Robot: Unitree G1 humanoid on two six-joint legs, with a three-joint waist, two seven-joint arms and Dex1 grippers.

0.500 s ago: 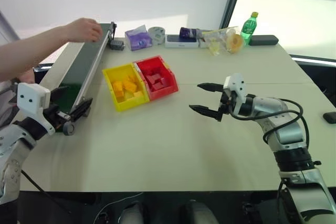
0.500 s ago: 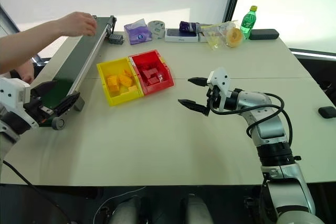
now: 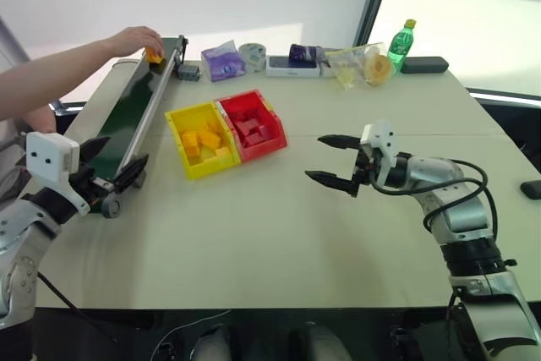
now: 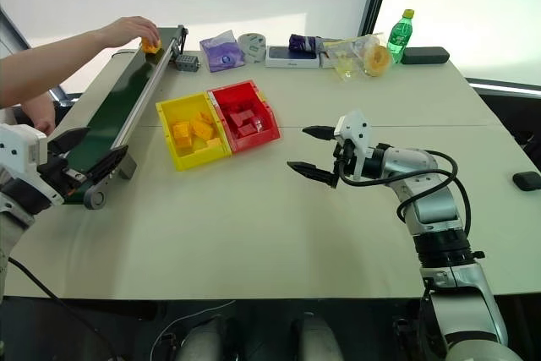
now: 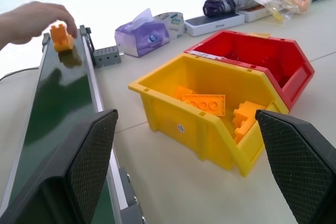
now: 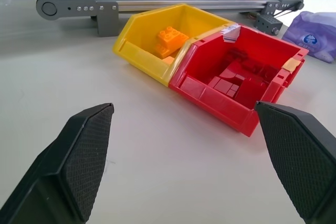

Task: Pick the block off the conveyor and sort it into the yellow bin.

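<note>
Yellow-orange block [image 3: 154, 57] sits at the far end of the conveyor [image 3: 127, 120], under a person's hand [image 3: 133, 41], seen from the head views. Right of the belt stand the yellow bin [image 3: 196, 139], holding orange blocks, and touching it a red bin [image 3: 252, 124] with red blocks. The left gripper [image 3: 110, 177] hovers at the conveyor's near end, fingers spread; the right gripper [image 3: 332, 161] hangs over bare table [image 3: 254, 234], right of the bins, fingers spread too. In the left wrist view the block [image 5: 62, 36] rests on the dark green belt beneath the fingertips of the hand [image 5: 31, 20]. In the right wrist view the yellow bin [image 6: 157, 40] and red bin [image 6: 236, 77] stand side by side before the conveyor [image 6: 157, 4].
</note>
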